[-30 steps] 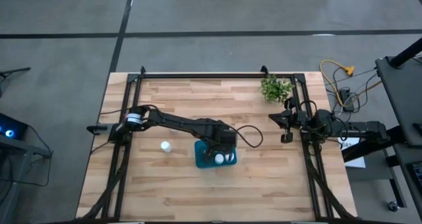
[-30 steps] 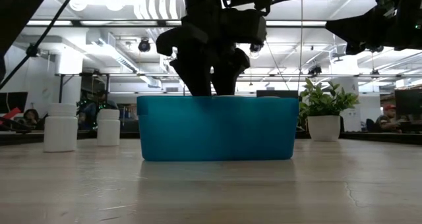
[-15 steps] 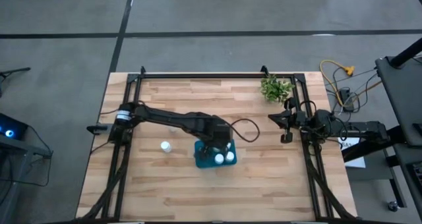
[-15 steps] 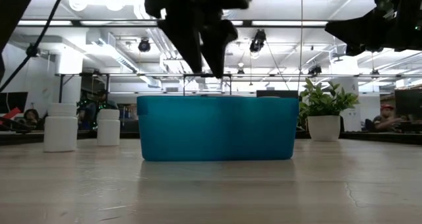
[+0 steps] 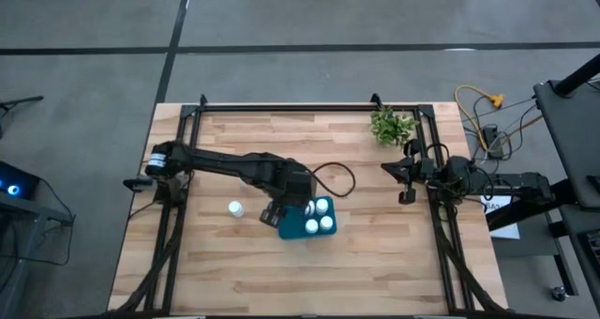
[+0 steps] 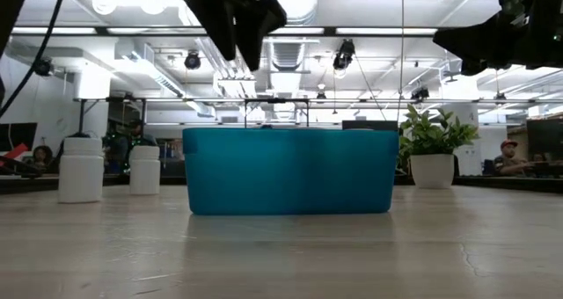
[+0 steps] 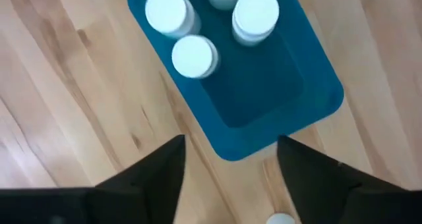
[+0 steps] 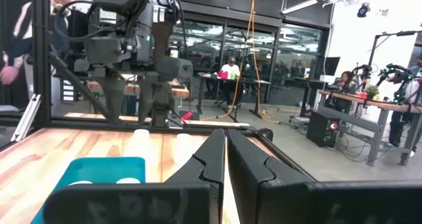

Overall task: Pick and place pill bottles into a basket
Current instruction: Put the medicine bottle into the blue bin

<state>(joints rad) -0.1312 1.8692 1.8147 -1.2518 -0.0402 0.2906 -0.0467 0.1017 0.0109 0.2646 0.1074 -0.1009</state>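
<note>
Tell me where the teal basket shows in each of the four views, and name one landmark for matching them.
High view: basket at table centre, under the left gripper.
Low view: basket fills the middle.
Left wrist view: basket in the upper middle, four pill bottles in one end.
Right wrist view: basket at lower left.
Shared landmark: the white bottle caps inside it.
</note>
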